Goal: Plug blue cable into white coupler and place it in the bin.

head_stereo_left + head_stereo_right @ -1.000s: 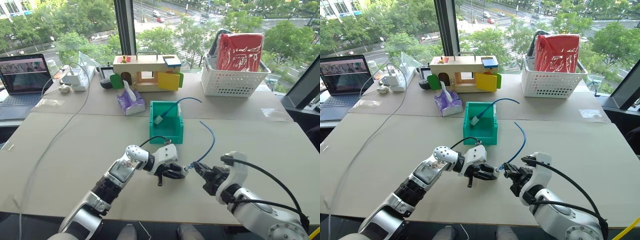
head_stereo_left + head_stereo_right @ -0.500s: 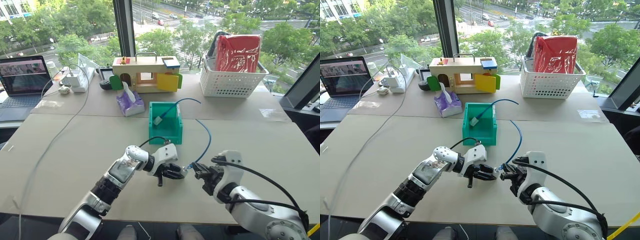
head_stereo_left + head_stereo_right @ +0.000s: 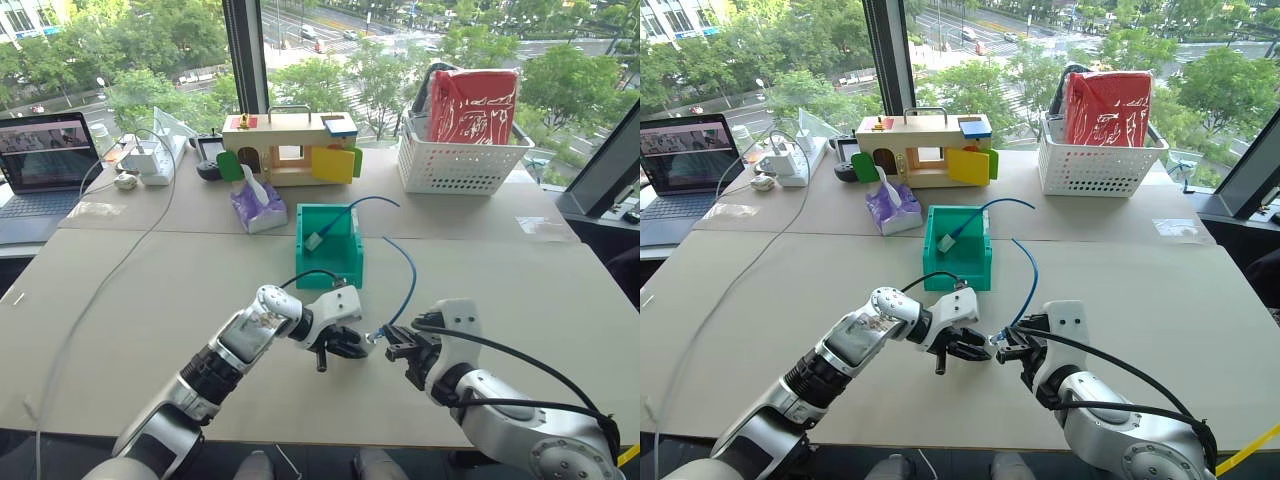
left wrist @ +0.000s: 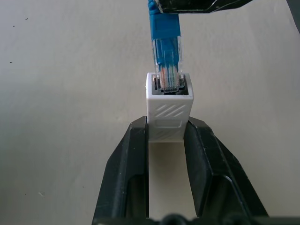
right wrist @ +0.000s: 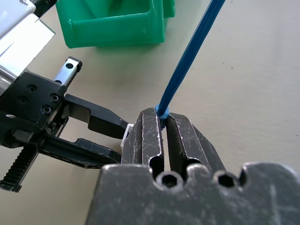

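Holding the white coupler point(image 4: 168, 108) in its jaws, the left gripper point(image 3: 352, 347) meets the right gripper point(image 5: 161, 124), clamped on the blue cable point(image 5: 187, 58), plug sitting in the socket.

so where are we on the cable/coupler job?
Done: left gripper is shut on the white coupler, right gripper shut on the blue cable just behind its plug. In hand: the plug's tip sits in the coupler socket, not clearly seated. Left: finish the push, then put it in the bin.
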Robot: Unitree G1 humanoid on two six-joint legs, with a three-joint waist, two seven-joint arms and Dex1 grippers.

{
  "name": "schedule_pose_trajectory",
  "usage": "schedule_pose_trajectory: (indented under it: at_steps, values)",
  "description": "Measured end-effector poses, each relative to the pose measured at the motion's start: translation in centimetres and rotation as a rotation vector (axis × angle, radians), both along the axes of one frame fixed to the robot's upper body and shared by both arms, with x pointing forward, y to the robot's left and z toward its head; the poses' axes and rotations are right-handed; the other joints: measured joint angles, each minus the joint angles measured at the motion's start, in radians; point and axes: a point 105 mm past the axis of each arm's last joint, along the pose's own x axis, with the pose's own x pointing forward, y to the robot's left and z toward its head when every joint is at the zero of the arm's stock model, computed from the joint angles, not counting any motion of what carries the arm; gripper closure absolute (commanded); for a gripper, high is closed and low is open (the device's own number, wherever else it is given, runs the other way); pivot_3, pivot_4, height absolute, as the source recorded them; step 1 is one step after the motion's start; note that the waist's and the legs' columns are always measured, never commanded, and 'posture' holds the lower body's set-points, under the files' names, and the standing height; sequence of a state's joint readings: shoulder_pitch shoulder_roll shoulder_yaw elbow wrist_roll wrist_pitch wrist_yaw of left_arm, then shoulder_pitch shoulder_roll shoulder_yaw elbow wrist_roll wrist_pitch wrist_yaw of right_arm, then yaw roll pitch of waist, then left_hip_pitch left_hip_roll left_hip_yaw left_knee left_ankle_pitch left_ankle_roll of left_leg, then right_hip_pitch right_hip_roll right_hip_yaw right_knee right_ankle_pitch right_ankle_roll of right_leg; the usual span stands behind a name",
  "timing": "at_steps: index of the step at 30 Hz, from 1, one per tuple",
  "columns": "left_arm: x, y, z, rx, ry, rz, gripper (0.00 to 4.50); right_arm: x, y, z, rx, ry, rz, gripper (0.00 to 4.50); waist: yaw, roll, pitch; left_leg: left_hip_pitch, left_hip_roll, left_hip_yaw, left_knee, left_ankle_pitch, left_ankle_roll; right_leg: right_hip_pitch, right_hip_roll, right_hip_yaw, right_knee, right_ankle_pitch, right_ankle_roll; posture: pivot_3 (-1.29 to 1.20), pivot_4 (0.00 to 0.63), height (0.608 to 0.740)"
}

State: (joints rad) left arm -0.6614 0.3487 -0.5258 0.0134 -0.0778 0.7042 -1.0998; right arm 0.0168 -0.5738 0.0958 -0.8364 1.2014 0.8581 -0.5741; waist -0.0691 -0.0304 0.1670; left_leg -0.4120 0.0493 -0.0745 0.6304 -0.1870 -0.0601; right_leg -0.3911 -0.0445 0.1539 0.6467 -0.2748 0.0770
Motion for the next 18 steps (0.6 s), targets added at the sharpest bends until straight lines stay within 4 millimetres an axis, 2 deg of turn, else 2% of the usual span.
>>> schedule_pose_trajectory:
  at_steps: [18]
  values:
    - [-0.20,-0.51,0.04,0.057,0.008,0.028,3.90,0.11,0.13,-0.07,0.037,0.010,-0.050,4.50,0.002,0.000,0.000,0.002,0.000,0.000,0.000,0.000,0.000,0.001,0.000,0.000,-0.001,-0.001,0.000,0.00,0.150,0.740]
